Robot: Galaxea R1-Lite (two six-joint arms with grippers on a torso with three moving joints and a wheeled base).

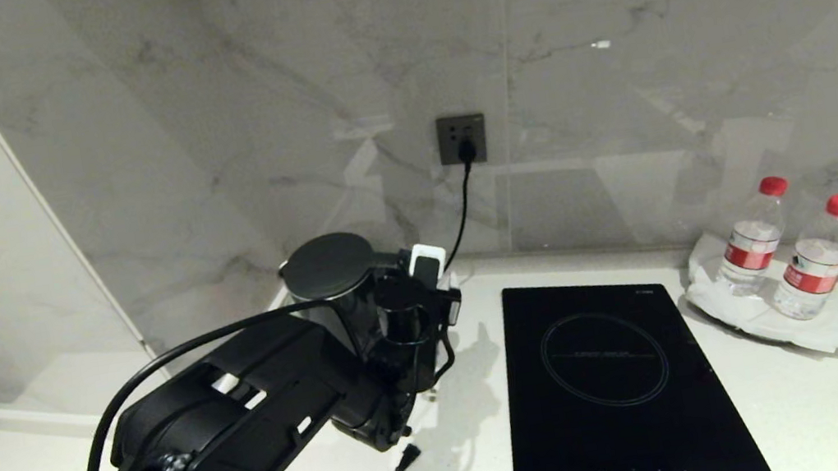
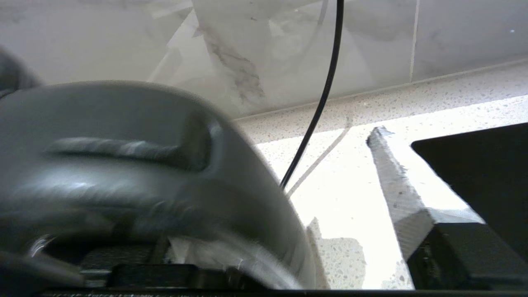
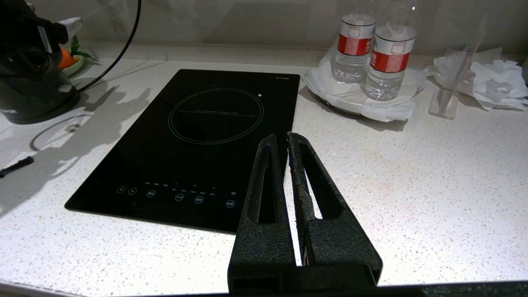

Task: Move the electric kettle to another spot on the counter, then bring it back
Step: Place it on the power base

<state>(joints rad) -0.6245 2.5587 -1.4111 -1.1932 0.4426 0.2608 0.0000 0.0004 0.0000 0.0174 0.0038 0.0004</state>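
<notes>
One kettle, one hob, two bottles

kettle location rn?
Head view: the electric kettle stands on the counter at the back wall, left of the hob, below the wall socket, with the left pincer at its handle.

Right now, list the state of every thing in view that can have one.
Electric kettle: upright on the counter, lid shut.
Left gripper: at the kettle's handle, fingers spread.
Right gripper: shut, holding nothing, over the counter by the hob.
Hob: no light showing.
Plug: in the wall socket.
Two water bottles: upright, red caps on.
</notes>
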